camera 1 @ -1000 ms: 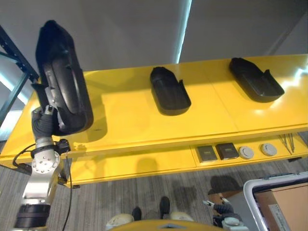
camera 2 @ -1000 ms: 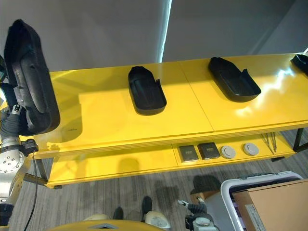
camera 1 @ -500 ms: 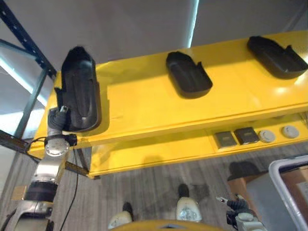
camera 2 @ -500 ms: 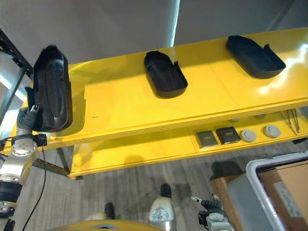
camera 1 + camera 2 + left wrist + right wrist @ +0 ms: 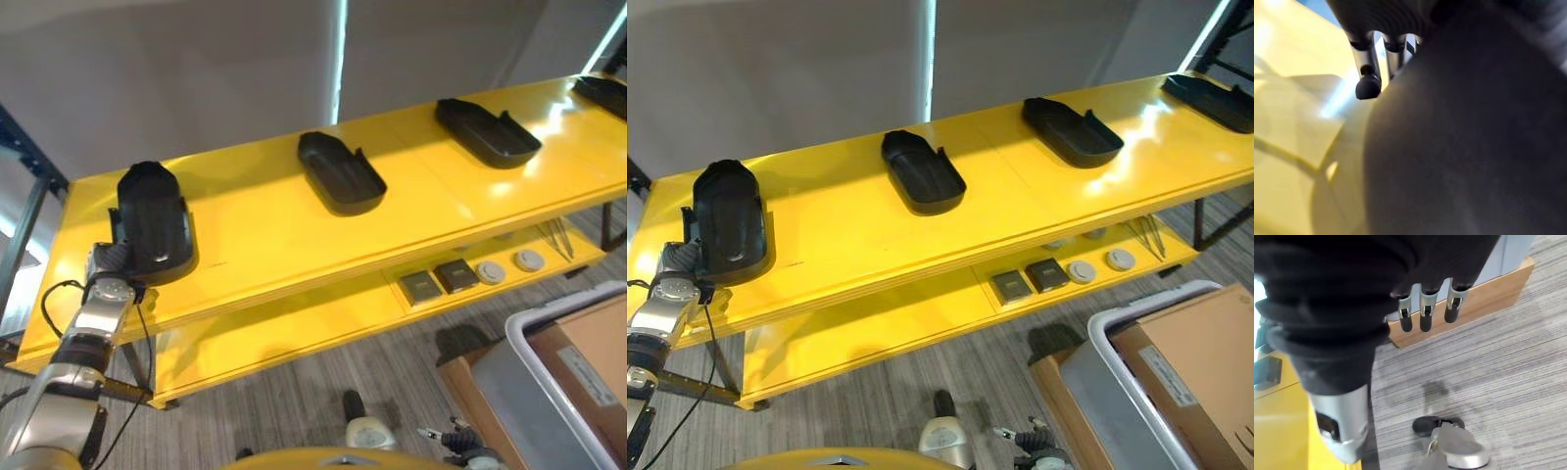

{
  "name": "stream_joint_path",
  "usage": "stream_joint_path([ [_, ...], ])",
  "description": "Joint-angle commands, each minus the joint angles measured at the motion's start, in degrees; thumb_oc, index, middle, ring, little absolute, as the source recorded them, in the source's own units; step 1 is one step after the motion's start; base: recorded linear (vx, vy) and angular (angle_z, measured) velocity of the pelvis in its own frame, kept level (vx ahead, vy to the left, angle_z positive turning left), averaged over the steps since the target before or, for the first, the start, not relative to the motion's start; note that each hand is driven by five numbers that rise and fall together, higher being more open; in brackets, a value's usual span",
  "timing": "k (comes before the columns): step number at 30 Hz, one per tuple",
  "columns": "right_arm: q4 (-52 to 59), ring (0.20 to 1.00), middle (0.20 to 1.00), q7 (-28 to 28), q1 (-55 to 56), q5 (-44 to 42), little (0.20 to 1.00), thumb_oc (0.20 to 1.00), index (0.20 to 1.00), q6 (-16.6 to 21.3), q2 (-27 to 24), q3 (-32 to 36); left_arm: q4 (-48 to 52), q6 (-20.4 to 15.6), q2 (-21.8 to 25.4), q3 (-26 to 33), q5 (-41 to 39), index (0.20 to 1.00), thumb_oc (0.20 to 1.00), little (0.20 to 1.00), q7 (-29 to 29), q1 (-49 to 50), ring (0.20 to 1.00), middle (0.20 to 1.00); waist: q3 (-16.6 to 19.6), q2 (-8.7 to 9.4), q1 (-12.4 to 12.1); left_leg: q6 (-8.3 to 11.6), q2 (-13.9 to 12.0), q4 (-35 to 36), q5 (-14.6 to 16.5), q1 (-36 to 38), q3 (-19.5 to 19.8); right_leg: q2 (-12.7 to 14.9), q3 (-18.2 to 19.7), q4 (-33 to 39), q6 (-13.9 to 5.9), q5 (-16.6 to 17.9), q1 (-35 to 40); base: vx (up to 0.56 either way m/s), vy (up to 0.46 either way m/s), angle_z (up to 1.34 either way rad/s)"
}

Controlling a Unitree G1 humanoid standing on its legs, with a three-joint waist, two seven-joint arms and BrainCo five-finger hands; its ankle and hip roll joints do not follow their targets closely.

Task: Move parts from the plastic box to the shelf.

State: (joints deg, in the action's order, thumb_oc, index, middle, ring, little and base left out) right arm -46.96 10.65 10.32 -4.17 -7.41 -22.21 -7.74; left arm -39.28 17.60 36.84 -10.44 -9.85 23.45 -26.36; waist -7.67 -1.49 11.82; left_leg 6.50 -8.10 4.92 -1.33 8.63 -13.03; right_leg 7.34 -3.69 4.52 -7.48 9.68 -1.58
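Observation:
A long black moulded part (image 5: 154, 223) lies on the left end of the yellow shelf (image 5: 265, 235). My left hand (image 5: 110, 264) is at the part's near end and grips it. In the left wrist view its fingers (image 5: 1369, 73) run along the dark part (image 5: 1464, 147), above the yellow surface. Two more black parts (image 5: 341, 174) (image 5: 487, 132) lie further right on the shelf, and another (image 5: 602, 93) sits at the far right end. My right hand (image 5: 1422, 308) hangs low over the floor, fingers relaxed and holding nothing. The grey plastic box (image 5: 534, 362) stands at lower right.
A lower yellow shelf (image 5: 323, 323) carries two dark square pieces (image 5: 419, 287) and two white round pieces (image 5: 491, 272). A cardboard box (image 5: 588, 352) sits inside the grey box. Dark blue rack posts (image 5: 24, 147) stand at the far left. Grey striped carpet (image 5: 294, 401) lies below.
The camera view has shifted. The black part, held upright and high a second ago, has come down flat onto the shelf's left end with my left hand still on it.

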Motion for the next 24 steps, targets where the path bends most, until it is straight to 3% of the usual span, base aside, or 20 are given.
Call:
stream_joint_path([
  [1, 0.6, 1.000, 1.000, 1.1, -0.3, -0.8, 1.000, 1.000, 1.000, 0.2, -2.4, -0.2, -3.0, -0.4, 2.7, 1.1, 2.4, 0.200, 0.200, 0.200, 3.0, -10.0, 0.200, 0.200, -1.6, -0.82, 0.8, -2.39, -0.6, -3.3, -2.5, -5.8, 0.4, 0.1, -0.4, -9.5, -0.90, -8.4, -0.4, -0.04, -0.012, -0.20],
  [14, 1.1, 1.000, 1.000, 1.3, 0.2, -1.1, 1.000, 1.000, 1.000, 1.4, -2.6, -0.8, -12.3, 5.1, 2.7, 0.7, 0.5, 0.200, 0.200, 0.200, 6.7, -11.7, 0.200, 0.200, -2.5, -0.41, 2.2, -2.27, -0.6, -4.2, -2.3, -6.0, -0.2, 0.2, 0.4, -8.3, -0.98, -8.0, 0.0, 0.01, 0.003, -0.06],
  [24, 0.3, 1.000, 1.000, 1.0, 0.4, -0.9, 1.000, 1.000, 1.000, 2.6, -2.4, -1.3, -14.0, 4.4, 3.8, 1.4, 3.7, 0.200, 0.200, 0.200, 5.1, -10.5, 0.200, 0.200, -2.3, -0.31, 1.8, -2.35, -0.6, -4.2, -1.9, -5.2, -0.1, 0.4, 0.4, -7.7, -1.18, -8.0, 1.1, 0.01, 0.001, 0.00],
])
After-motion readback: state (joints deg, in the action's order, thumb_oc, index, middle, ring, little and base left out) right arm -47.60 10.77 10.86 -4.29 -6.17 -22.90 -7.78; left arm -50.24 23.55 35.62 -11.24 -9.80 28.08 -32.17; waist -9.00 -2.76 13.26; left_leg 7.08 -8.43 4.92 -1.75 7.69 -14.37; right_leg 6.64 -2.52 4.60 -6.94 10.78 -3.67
